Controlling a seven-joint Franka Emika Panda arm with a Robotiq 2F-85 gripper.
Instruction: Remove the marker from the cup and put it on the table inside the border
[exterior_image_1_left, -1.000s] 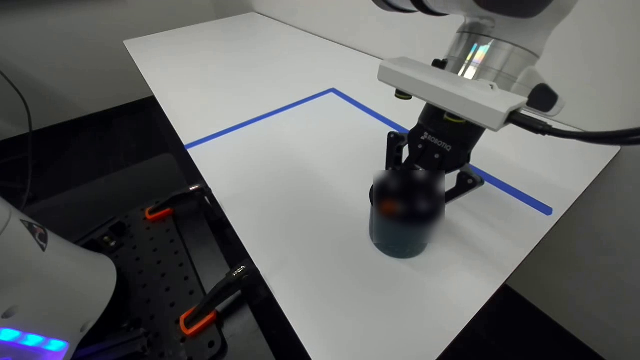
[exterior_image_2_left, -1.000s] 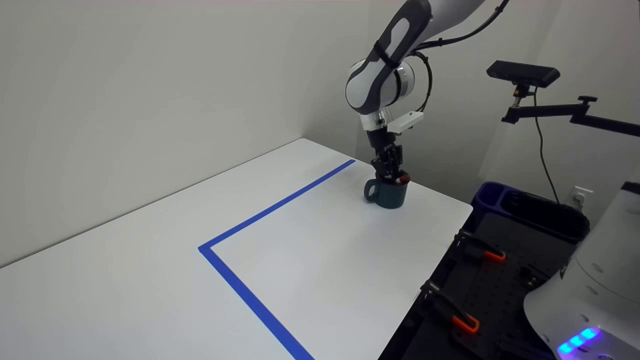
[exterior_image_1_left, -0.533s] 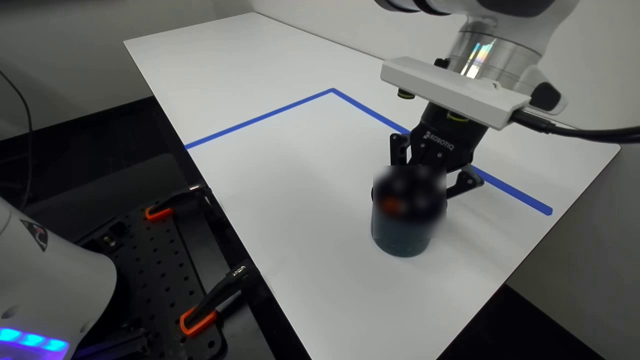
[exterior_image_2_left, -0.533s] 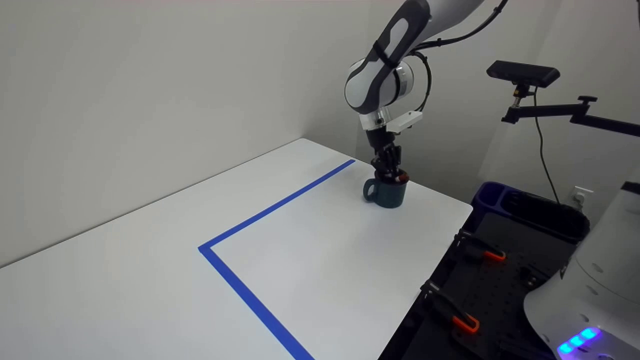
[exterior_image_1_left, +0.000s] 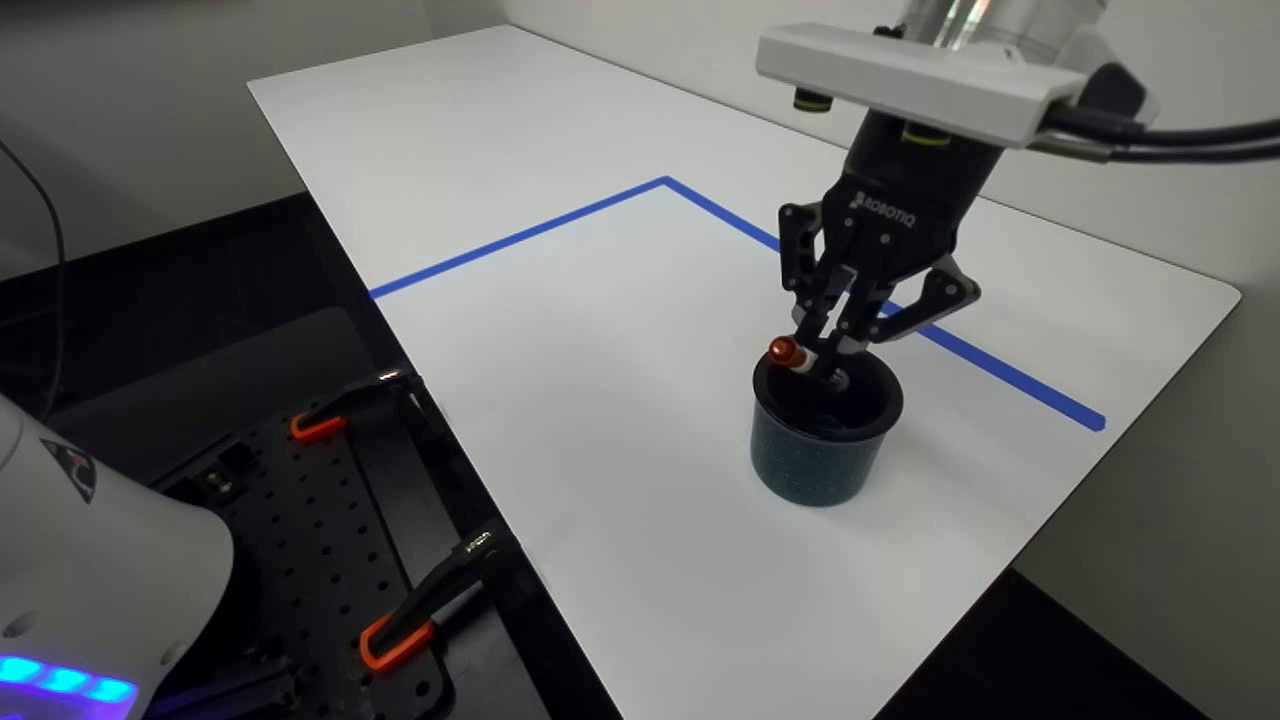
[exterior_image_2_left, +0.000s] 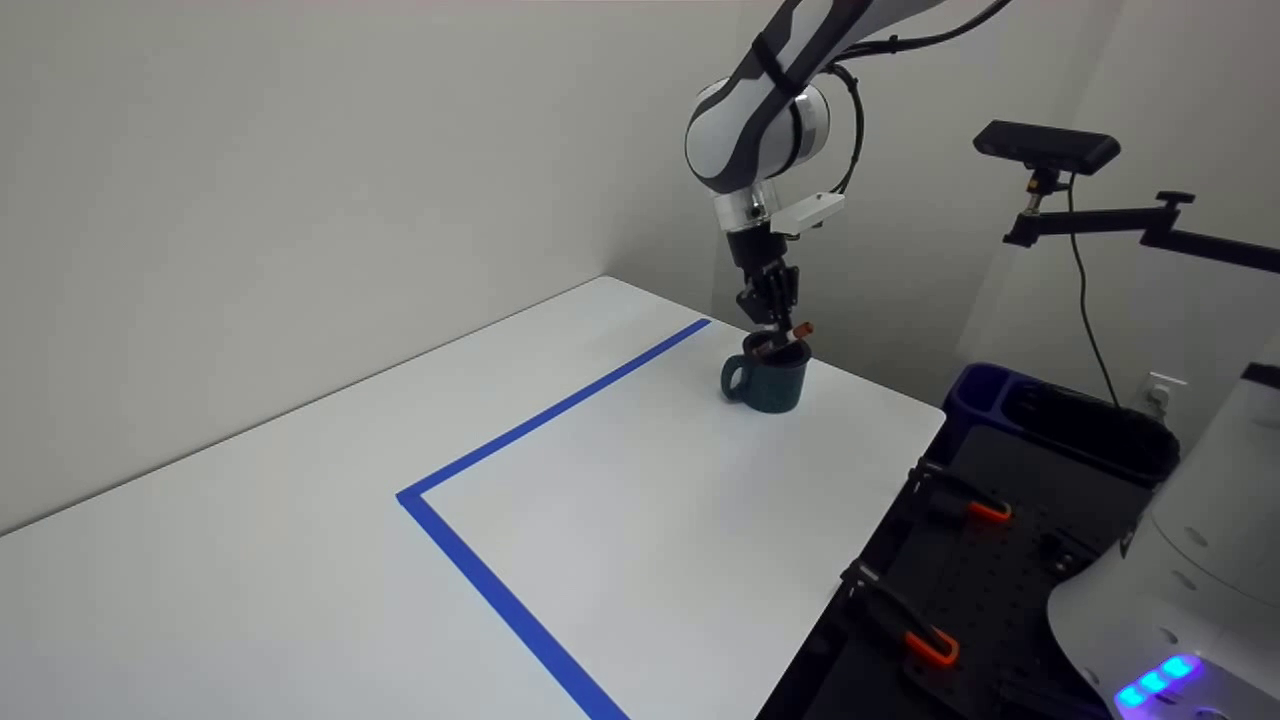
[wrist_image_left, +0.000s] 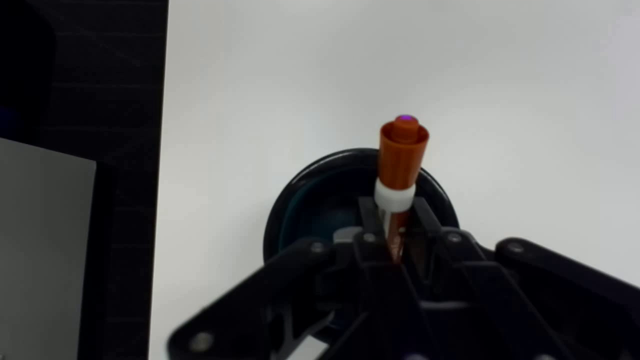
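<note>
The dark teal cup (exterior_image_1_left: 815, 462) stands upright on the white table near its corner; its handle shows in an exterior view (exterior_image_2_left: 735, 378). My gripper (exterior_image_1_left: 830, 345) is at the cup's mouth and shut on the marker (exterior_image_1_left: 786, 352). The marker has an orange-brown cap and a white band. It is tilted, with its cap end above the rim and its lower part still within the cup's mouth. In the wrist view the fingertips (wrist_image_left: 393, 204) pinch the marker (wrist_image_left: 402, 155) just below the white band, above the cup (wrist_image_left: 276, 220). The marker's far end is partly hidden by the fingers.
Blue tape (exterior_image_1_left: 520, 236) marks the border on the table, and the cup stands on its inner side. The tape corner shows in an exterior view (exterior_image_2_left: 412, 494). Black clamps with orange parts (exterior_image_1_left: 395, 640) sit along the robot-side edge. A wall stands behind the table.
My gripper has risen in the last half second with the marker in it. The marker's cap end is now higher above the rim. The cup has shifted slightly.
</note>
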